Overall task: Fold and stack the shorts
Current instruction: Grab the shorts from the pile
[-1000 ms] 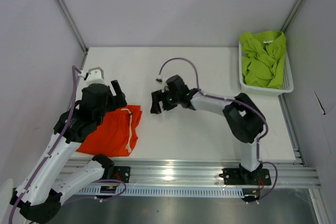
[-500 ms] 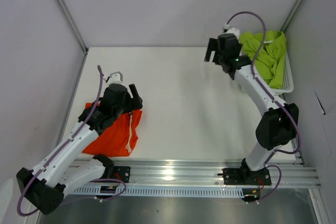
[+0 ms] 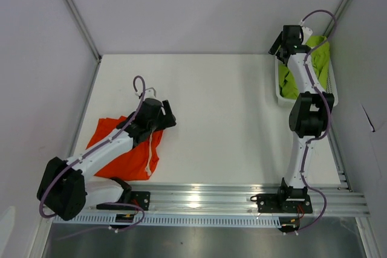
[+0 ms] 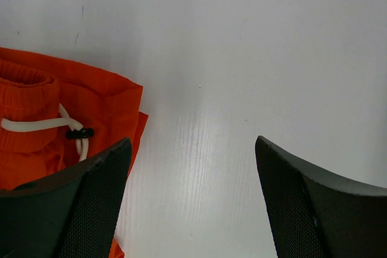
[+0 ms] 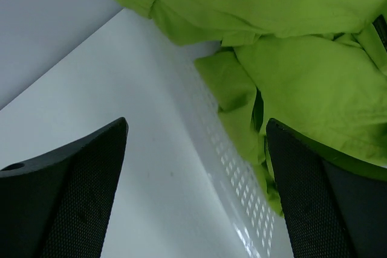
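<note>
The orange-red shorts point(image 3: 121, 152) lie folded on the table at the near left, with the white drawstring point(image 3: 149, 149) along their right side. In the left wrist view their waistband point(image 4: 27, 113) and drawstring point(image 4: 42, 126) show at the left. My left gripper point(image 3: 168, 117) is open and empty, low over bare table just right of the shorts' far corner point(image 4: 192, 144). The lime green shorts point(image 3: 315, 64) lie crumpled in the white basket point(image 3: 280, 92) at the far right. My right gripper point(image 3: 279, 45) is open and empty, straddling the basket's left wall point(image 5: 224, 149), beside the green fabric point(image 5: 296, 83).
The enclosure walls stand close behind the basket and along both sides. The metal rail point(image 3: 230, 200) with the arm bases runs along the near edge. The white tabletop point(image 3: 224, 113) stretches between the shorts and the basket.
My right arm has swung from the middle of the table to the basket's far left corner. My left gripper has moved right and forward off the orange shorts onto bare table.
</note>
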Tool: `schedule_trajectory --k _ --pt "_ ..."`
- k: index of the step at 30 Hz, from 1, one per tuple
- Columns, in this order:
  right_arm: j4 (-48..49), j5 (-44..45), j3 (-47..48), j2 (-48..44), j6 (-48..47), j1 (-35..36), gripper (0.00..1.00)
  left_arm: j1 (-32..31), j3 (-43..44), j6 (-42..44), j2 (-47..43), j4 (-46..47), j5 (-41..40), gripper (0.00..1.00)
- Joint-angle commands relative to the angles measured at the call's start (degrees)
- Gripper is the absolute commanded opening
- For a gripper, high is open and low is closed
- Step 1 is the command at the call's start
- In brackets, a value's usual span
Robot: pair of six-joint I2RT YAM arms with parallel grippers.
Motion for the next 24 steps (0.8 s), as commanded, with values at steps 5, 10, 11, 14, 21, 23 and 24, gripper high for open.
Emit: schedule_trajectory --k 5,10,11,14,21,23,24 --pt "-0.4 -0.9 15.2 14.0 -0.5 -4.1 0.99 0.4 2.0 0.5 5.2 7.8 -0.4 0.83" --pt "5.7 -1.7 16.3 17.2 -1.5 -6.6 1.0 0.4 0.7 0.1 4.0 8.9 1.0 0.83" --pt "7.6 -2.0 16.3 18.1 -1.4 -6.9 0.99 0.4 0.6 0.3 3.3 9.2 1.1 0.83" --pt "11.0 -2.8 16.7 20.2 -0.6 -7.9 0.99 0.4 0.4 1.1 2.0 9.1 -0.3 0.82" --pt "19.5 -1.0 17.2 23.0 0.6 -8.6 0.49 0.4 0.5 1.9 0.8 9.3 -3.5 0.83" --pt "23.2 -0.6 17.4 23.5 -0.4 -8.6 0.22 0.4 0.5 2.1 0.9 9.4 -4.2 0.82" --pt "24.3 -0.6 17.4 23.4 -1.1 -8.6 0.0 0.4 0.5 2.3 0.9 9.4 -4.4 0.82"
